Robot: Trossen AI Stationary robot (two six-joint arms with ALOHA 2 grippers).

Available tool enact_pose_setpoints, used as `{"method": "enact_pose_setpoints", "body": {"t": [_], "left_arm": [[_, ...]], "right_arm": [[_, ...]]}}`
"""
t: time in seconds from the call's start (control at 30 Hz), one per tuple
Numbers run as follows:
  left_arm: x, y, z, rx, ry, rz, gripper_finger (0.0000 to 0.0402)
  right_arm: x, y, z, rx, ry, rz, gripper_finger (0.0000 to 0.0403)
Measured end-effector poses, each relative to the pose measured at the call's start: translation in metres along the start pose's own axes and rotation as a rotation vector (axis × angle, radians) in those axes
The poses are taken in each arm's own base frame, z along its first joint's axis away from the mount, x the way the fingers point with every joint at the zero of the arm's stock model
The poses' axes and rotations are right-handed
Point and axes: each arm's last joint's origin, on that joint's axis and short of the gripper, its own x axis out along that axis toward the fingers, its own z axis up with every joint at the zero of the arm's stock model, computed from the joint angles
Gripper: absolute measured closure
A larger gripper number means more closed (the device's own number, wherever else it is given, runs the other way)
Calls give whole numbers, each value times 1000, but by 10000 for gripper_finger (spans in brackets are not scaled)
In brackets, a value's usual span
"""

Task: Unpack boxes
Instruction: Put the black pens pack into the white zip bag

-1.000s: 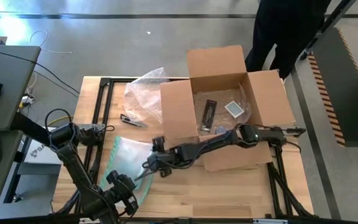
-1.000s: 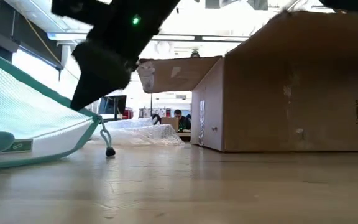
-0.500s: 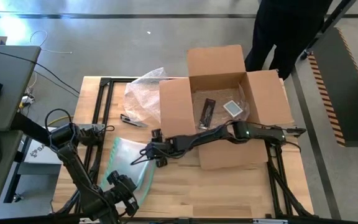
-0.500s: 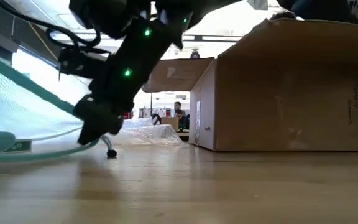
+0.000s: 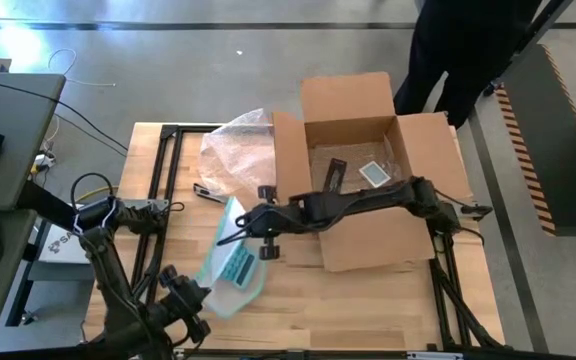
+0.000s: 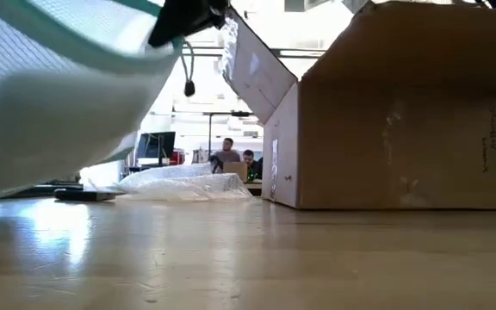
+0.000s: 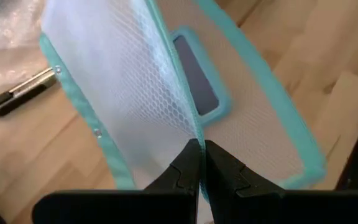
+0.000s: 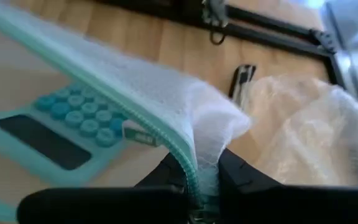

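The brown cardboard box [image 5: 368, 160] stands open on the table's far right, with small items inside. A clear mesh pouch with a teal edge [image 5: 223, 285] hangs between my two grippers, left of the box, with a teal calculator [image 5: 240, 264] inside it. My left gripper [image 7: 199, 158] is shut on the pouch's near end, and my right gripper [image 8: 199, 183] is shut on its far end beside the box's left flap [image 5: 286, 160]. The zip pull [image 6: 189, 87] dangles below the right gripper. My left gripper pinches the pouch's teal zip edge [image 7: 194, 127] between its two shut fingers, coming slantwise down from the table's near side. The pouch rises away from the fingers, held off the table. My right gripper pinches the teal zip edge [image 8: 182, 149] at the pouch's far end, with bunched mesh [image 8: 213, 134] between the fingers, slanting down from the right. The pouch sags below it, lifted off the table.
A crumpled bubble wrap sheet [image 5: 233, 150] lies left of the box at the far side, and a box cutter [image 5: 208, 193] lies just in front of it. A person [image 5: 458, 50] stands beyond the table's far edge. Bare wood shows along the near edge.
My right gripper has shut on the pouch's far end and risen, moving toward the box. My left gripper has risen too. The pouch, which was partly raised at my left gripper's end with the rest on the table, is now lifted and hangs between them. The box's left flap has tipped upward.
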Motion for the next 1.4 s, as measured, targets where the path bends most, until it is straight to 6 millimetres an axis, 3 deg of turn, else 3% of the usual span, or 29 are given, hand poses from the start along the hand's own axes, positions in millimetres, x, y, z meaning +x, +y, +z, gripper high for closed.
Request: {"method": "enact_pose_setpoints", "body": {"t": [0.1,0.4,0.57,0.67,0.77,0.87,1.0,1.13,1.27,1.4], "left_arm": [[6,-2,-4,-29,-8,-3,402],[45,-8,-17,-133,-26,-20,402],[69,-4,-19,-193,-36,20,402],[82,-1,-19,-211,-40,54,402],[92,2,-18,-224,-45,74,402],[101,4,-14,-233,-53,99,402],[108,6,-11,-245,-53,118,402],[110,6,-8,-251,-51,123,402],[112,8,-6,-231,-47,146,402],[115,18,-2,-223,-28,237,402]], "right_arm": [[16,4,-7,-13,45,4,387],[90,26,-44,-146,187,56,371],[98,18,-54,-202,246,195,332],[79,3,-46,-237,275,348,301],[43,-16,-34,-296,264,505,285],[-4,-38,-20,-332,225,590,282],[-72,-73,-12,-357,51,704,282],[-127,-106,-20,-293,-102,763,282],[-144,-122,-36,-196,-91,690,282],[-167,-127,-63,-158,48,483,284]]}}
